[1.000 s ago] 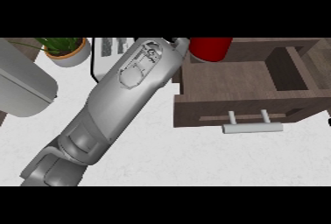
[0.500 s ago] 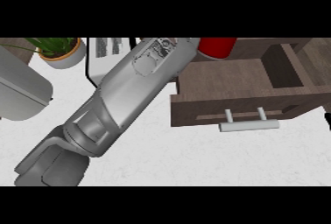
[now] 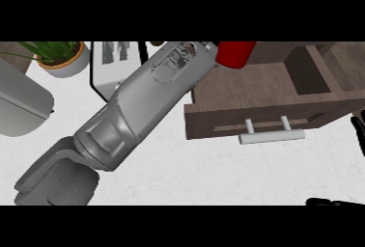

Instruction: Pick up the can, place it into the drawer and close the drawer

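One red can (image 3: 234,54) shows at the top of the head view, over the back of the single open wooden drawer (image 3: 242,99); only its lower part is visible, so its long axis seems to run up and down the view, though which end leads cannot be told. One grey forearm (image 3: 139,108), the left, slants from lower left up to the can, hiding the left hand, so whether its fingers hold the can cannot be told. The drawer has one pale bar handle (image 3: 271,137). Dark fingers of the right hand (image 3: 358,132) show at the right edge; their state is unclear. One potted plant (image 3: 61,58) stands on the white tabletop (image 3: 214,169).
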{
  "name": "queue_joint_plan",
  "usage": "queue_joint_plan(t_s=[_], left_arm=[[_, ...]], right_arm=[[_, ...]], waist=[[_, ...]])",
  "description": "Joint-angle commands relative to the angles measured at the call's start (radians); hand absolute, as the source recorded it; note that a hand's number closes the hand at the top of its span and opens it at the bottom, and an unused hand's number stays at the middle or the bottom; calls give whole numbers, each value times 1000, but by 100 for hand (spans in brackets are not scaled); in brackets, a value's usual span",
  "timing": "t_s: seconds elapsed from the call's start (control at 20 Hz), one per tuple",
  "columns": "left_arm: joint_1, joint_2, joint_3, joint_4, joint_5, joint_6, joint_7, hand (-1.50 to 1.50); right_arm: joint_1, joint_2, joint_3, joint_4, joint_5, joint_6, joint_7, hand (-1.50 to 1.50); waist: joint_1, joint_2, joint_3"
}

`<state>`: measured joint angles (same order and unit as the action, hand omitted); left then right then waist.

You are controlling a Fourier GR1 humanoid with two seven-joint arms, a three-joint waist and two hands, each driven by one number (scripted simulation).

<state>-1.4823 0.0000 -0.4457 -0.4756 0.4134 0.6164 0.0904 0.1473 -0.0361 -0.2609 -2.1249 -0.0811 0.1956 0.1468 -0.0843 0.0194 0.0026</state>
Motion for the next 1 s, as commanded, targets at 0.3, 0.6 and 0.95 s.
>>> queue_joint_plan(t_s=[0.3,0.6,0.95], left_arm=[[30,0,-120,51,63,58,-75,150],[70,0,-157,73,85,56,-122,150],[67,0,-176,130,109,119,-137,-150]], right_arm=[[-27,2,19,25,16,-1,-11,-150],[-25,2,21,-44,-1,-8,25,-150],[-45,-27,13,-19,-2,13,11,-150]], waist=[[-33,8,1],[-36,6,0],[-48,14,0]])
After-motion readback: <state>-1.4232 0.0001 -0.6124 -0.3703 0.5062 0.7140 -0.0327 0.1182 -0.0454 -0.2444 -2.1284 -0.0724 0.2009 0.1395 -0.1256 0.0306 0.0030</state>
